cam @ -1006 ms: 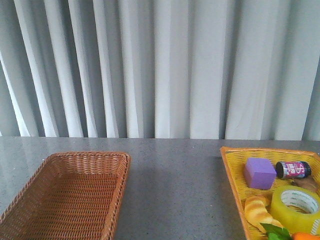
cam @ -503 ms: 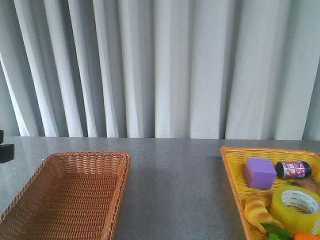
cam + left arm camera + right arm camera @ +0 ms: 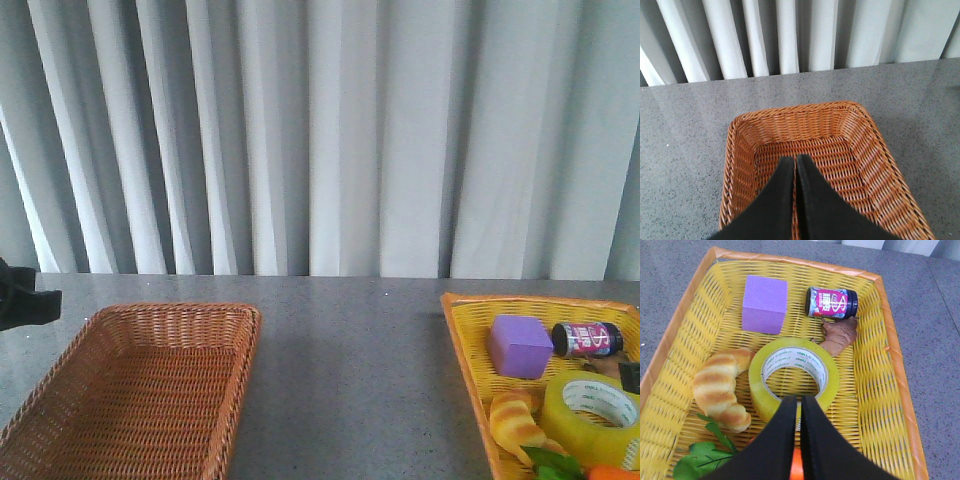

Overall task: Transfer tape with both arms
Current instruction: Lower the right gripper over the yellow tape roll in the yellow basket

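Jaws of the right gripper (image 3: 800,402) are just starting to part and hold nothing; their tips hang just above the near rim of the tape (image 3: 794,378). Jaws of the left gripper (image 3: 794,162) are clenched and likewise empty, poised over the brown wicker basket (image 3: 740,150).

Reference landmark: the tape. It lies flat in the yellow basket (image 3: 880,405), open core facing up, so its axis is vertical and the ring wall is what a grasp must straddle. Just beside the tape on one side lies the bread toy (image 3: 722,387). Beyond the tape, toward the far wall of the yellow basket, sit the purple cube (image 3: 765,304), the small dark jar (image 3: 831,302) and a brown lump (image 3: 839,336) that touches the tape's far edge. Green leaves (image 3: 702,460) and an orange item (image 3: 796,462) lie on the near side, partly under the right gripper.

The right arm is plainly the nearer one; in the front view the tape (image 3: 590,418) sits well apart from the left arm (image 3: 25,298), with bare desk (image 3: 350,370) between the baskets. Judgement: the right jaws must part further before descending, one over the core and one outside the near wall.
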Available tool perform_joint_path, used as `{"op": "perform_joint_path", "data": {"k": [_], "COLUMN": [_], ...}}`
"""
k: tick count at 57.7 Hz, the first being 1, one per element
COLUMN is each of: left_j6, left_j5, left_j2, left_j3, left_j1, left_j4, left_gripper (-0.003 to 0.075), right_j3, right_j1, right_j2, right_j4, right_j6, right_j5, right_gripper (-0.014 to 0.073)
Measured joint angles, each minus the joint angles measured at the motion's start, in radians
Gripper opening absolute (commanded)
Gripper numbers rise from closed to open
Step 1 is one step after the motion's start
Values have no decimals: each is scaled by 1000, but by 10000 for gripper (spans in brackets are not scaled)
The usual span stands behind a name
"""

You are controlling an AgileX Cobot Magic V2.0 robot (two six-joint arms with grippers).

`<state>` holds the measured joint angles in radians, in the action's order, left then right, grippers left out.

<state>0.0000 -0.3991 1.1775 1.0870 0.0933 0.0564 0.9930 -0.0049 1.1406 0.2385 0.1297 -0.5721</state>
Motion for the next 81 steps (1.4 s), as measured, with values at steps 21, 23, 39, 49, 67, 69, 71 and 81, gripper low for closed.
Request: {"op": "perform_joint_path", "data": {"k": [21, 23, 39, 49, 67, 69, 71, 81], "left_j6": [0, -10, -30, -31, -31, -31, -31, -32], "left_j5": [2, 2, -21, -90, -89, -85, -83, -83], "left_j2": [0, 0, 30, 76, 90, 90, 90, 90], "left_j3": [0, 0, 1, 1, 1, 1, 1, 1], "left_j1": [0, 0, 0, 0, 0, 0, 0, 0], "left_j4": [-1, -1, -1, -1, -2, -2, -2, -2], "left_gripper": [308, 366, 640, 620, 552, 551, 549, 549], "right_j3": [0, 4, 187, 328, 409, 415, 419, 424], "right_j1": [0, 0, -5, -43, -54, -54, -54, -54], "right_j2": [72, 81, 206, 334, 554, 575, 593, 649], "right_j4": [20, 32, 154, 157, 101, 97, 94, 79], "right_j6": [131, 146, 258, 279, 201, 195, 190, 166], "right_j5": [-38, -41, -156, -227, -247, -247, -247, -246], "right_gripper": [654, 673, 654, 603, 557, 557, 557, 557]}}
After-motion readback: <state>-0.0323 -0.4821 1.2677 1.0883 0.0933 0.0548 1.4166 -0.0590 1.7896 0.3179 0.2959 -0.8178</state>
